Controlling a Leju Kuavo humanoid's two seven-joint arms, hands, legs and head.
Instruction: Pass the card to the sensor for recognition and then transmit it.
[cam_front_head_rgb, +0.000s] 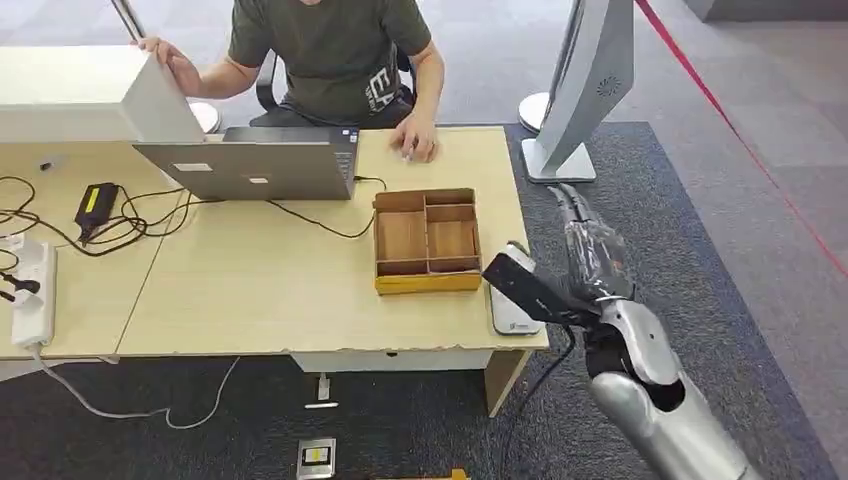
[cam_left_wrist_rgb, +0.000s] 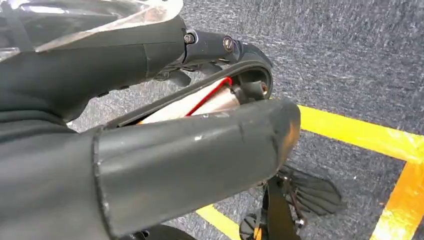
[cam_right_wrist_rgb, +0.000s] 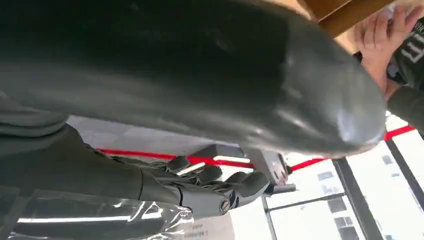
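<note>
Beside desk edge (cam_front_head_rgb: 300, 345) | right hand (cam_front_head_rgb: 590, 262) raised | grasp unclear

We see a light wooden desk (cam_front_head_rgb: 260, 290) on grey carpet (cam_front_head_rgb: 700, 250). On it lie an open laptop (cam_front_head_rgb: 255, 165), a wooden divided tray (cam_front_head_rgb: 427, 240), a white sensor pad (cam_front_head_rgb: 510, 312) (at the desk's edge), a power strip (cam_front_head_rgb: 32, 295) and tangled cables (cam_front_head_rgb: 140, 215).

An office: a person (cam_front_head_rgb: 335, 55) sits in a chair at a light wooden desk (cam_front_head_rgb: 250, 290) carrying a laptop (cam_front_head_rgb: 255, 165), cables and a power strip (cam_front_head_rgb: 33, 295) at its left edge, on grey carpet (cam_front_head_rgb: 700, 220).
</note>
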